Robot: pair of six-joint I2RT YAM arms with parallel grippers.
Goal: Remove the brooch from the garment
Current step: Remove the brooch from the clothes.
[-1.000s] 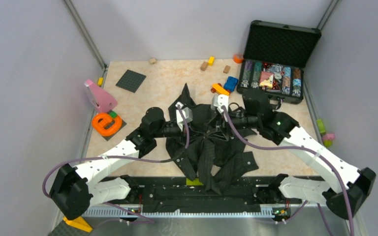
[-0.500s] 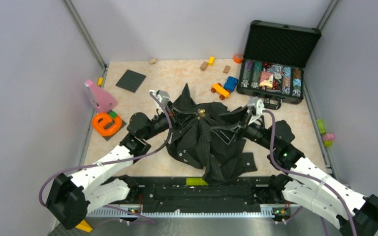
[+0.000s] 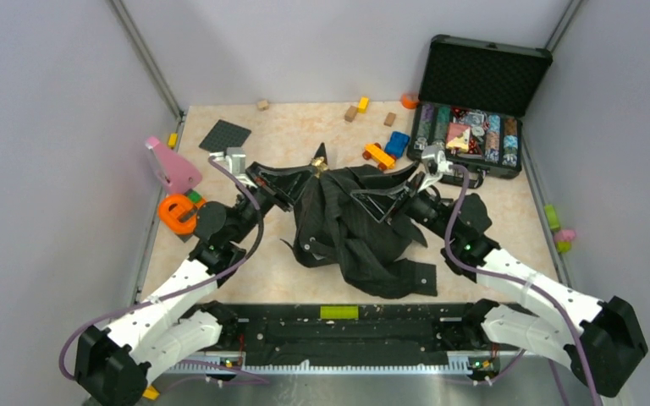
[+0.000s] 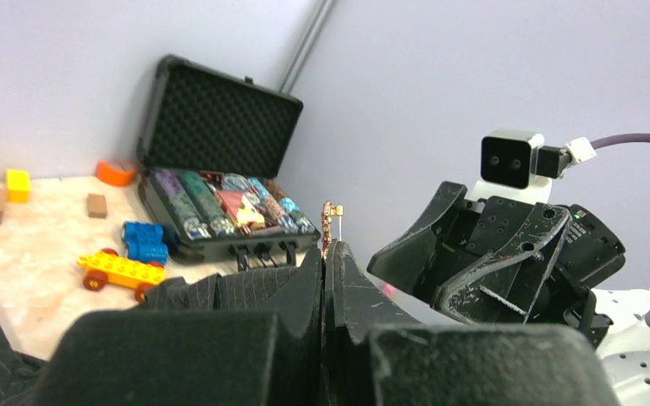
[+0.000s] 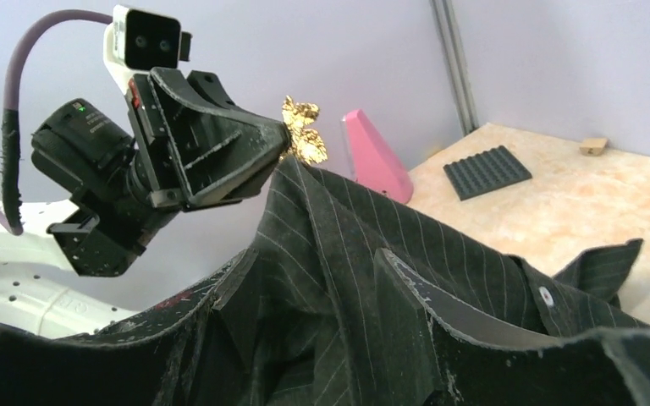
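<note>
Both fingers of the left gripper are pressing together on a tiny, shiny gold-coloured metal brooch, holding it aloft right at the raised peak of the dark charcoal pinstriped button-up shirt; whether pin and cloth are touching is unclear. Rightward, the right gripper is sitting half-spread with shirt folds beyond its fingertips; it is not gripping them.
</note>
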